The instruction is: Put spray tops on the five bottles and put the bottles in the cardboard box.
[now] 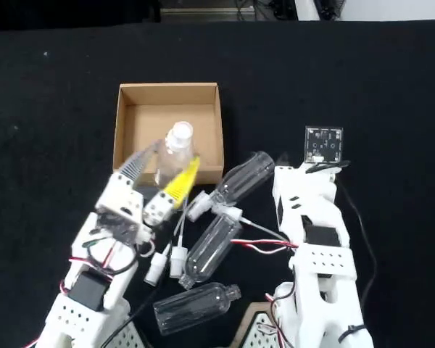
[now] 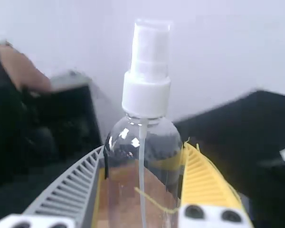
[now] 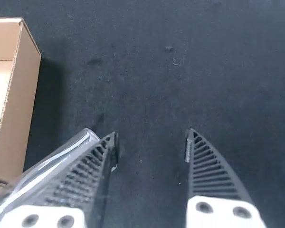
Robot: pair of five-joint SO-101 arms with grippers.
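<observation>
The slip is what worries me most. My left hand point(image 1: 172, 158) is clamped on the clear plastic bottle point(image 1: 177, 145) capped with a white spray top point(image 2: 146, 90). The grey and yellow fingers point(image 2: 204, 180) press on its smooth, round body, well below the neck. If I loosen too early, I judge it could tip over instead of standing. The bottle sits between my fingers, over the near part of the brown cardboard box point(image 1: 119, 130), just beyond its front wall. Whether its base touches the box floor I cannot tell. If it hangs low, it could catch that wall and shove the box away from me.

My left arm stretches forward, with the hand tilted up and the bottle roughly upright in it. My right hand point(image 3: 149, 137) hovers low over the black tabletop point(image 3: 190, 61) with its fingers apart and nothing between them. A capped clear bottle point(image 3: 61, 152) lies against the outside of one finger, and a careless move could roll it.
</observation>
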